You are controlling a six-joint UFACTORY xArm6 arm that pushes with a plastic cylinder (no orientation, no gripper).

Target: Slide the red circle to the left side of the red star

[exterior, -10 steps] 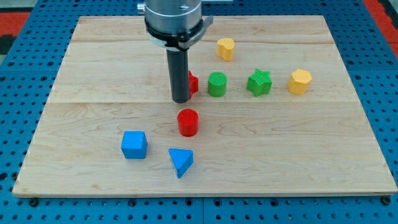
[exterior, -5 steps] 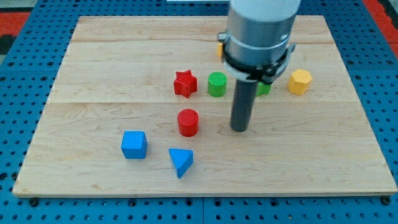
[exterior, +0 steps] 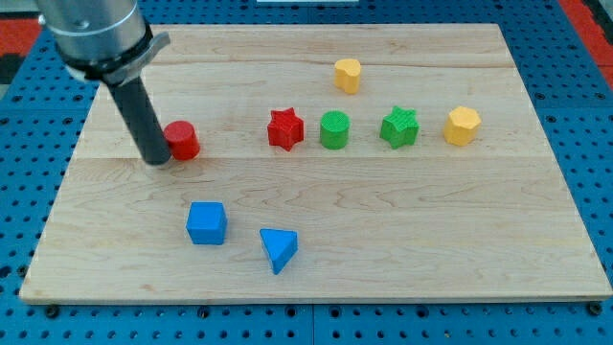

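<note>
Our rod has no jaws; my tip (exterior: 157, 160) rests touching the red circle (exterior: 180, 140) on its left. The circle lies well left of the red star (exterior: 284, 128). We judge placement nearly done; next, nudge it rightward, closer.

no readable text, labels, brand names, numbers or signs appear anywhere in this view. the coloured blocks, the wooden worktop (exterior: 316, 249) and the dark rod carry no markings that can be made out.
</note>
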